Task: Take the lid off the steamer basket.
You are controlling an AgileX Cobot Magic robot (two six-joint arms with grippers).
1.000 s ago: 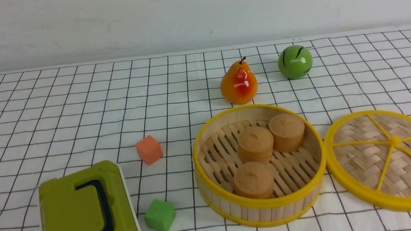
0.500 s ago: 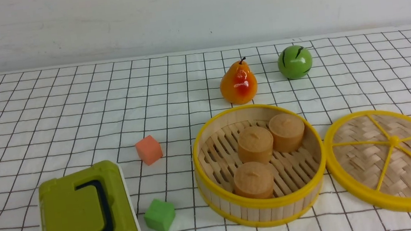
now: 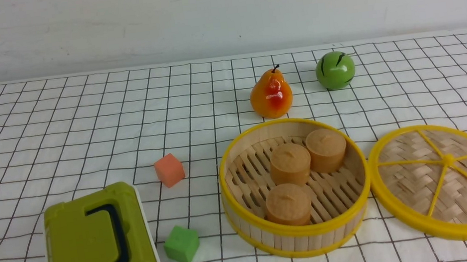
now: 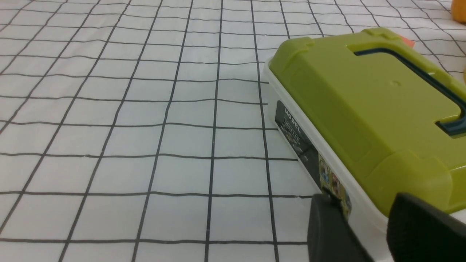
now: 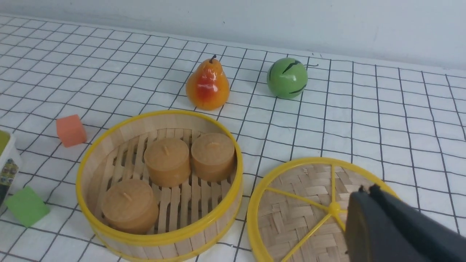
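While the lid (image 3: pixel 444 176) lies flat on the gridded surface (image 3: pixel 96 134), to the right of the steamer basket (image 3: pixel 301 231), I see its woven face and yellow spokes turned up. Being round, it gives me no long axis; one spoke runs from the hub toward the basket, another roughly opposite, toward the right. The basket stands upright, mouth up, holding three light-brown round pieces (image 3: pixel 290 164).

At the near left of the lid, its rim comes right up beside the basket's — I cannot tell whether they touch. Bare surface stretches behind the lid, and its far-right edge sits near the border of my front view. The pear (image 3: pixel 271 95) and the green ball (image 3: pixel 335 70) stand behind the basket; the orange block (image 3: pixel 169 170), green block (image 3: pixel 181 244) and olive-green box (image 3: pixel 96 250) are to its left.

My right wrist view shows the right jaws (image 5: pixel 367 190) pressed together, pinching nothing and covering part of the lid that my front view shows whole. Only the left wrist view gives me the left jaws (image 4: pixel 366 198), spread apart near the box — plus the "MODEL" label (image 4: pixel 296 133) on its white side.
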